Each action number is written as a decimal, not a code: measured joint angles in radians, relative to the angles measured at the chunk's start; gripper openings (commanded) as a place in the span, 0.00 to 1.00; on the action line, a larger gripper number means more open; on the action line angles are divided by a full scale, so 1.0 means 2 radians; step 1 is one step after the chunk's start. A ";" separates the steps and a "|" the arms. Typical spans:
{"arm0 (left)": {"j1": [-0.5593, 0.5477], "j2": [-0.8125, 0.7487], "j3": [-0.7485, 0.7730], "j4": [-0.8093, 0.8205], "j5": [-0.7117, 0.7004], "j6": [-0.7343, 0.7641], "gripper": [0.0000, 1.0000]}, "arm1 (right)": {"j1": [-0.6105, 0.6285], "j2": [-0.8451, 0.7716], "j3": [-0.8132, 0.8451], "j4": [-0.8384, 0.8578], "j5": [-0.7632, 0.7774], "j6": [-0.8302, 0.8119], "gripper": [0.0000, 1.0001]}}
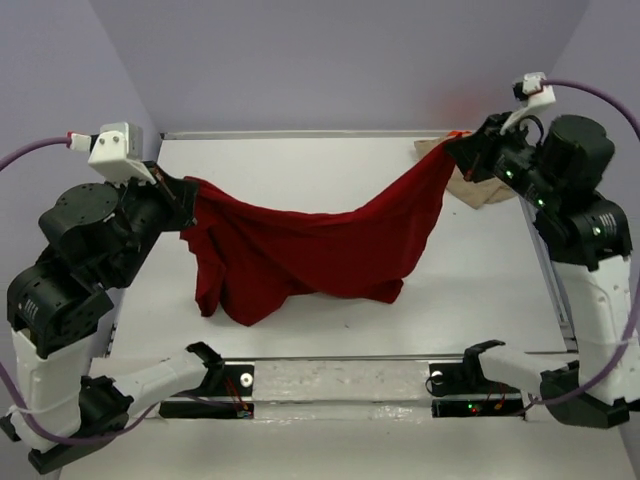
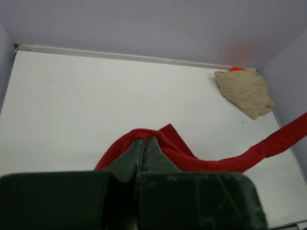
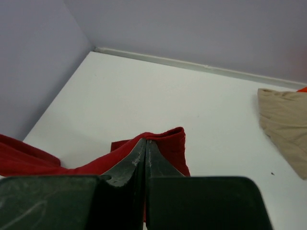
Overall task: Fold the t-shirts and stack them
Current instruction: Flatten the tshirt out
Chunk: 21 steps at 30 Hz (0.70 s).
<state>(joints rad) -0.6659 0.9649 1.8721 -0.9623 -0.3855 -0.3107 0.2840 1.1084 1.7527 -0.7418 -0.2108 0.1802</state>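
The red shirt point(image 1: 300, 250) is being gripped at opposite ends by the left gripper point(image 1: 186, 196) and right gripper point(image 1: 461, 148), both clamped tight on it, its length being hung crosswise between them.

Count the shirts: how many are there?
3. The dark red shirt is strung between left hand and right hand; tan shirt crumpled in the far right corner; orange sliver behind it, mostly hidden.

My white table point(image 1: 330, 170), walls at far + side edges. In far right corner lies crumpled tan shirt point(image 2: 244, 93), w/ orange cloth bit point(image 2: 236, 69) at its back edge. Mid-left, low end of red shirt point(image 1: 300, 255) seems to rest on it.
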 measured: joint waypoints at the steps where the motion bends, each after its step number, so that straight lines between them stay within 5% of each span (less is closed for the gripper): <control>1: 0.000 0.009 0.000 0.002 -0.008 0.003 0.00 | 0.000 0.014 0.000 0.003 -0.003 -0.001 0.00; 8: 0.021 0.137 0.026 0.022 -0.042 0.017 0.00 | 0.006 0.146 0.001 0.024 -0.001 -0.006 0.00; 21: 0.198 0.338 0.077 0.068 0.068 0.037 0.00 | 0.010 0.347 0.160 0.030 0.038 -0.032 0.00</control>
<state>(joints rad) -0.2691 1.6402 2.0254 -0.8268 -0.2501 -0.2375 0.3035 1.8015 2.0731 -0.6815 -0.1345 0.1154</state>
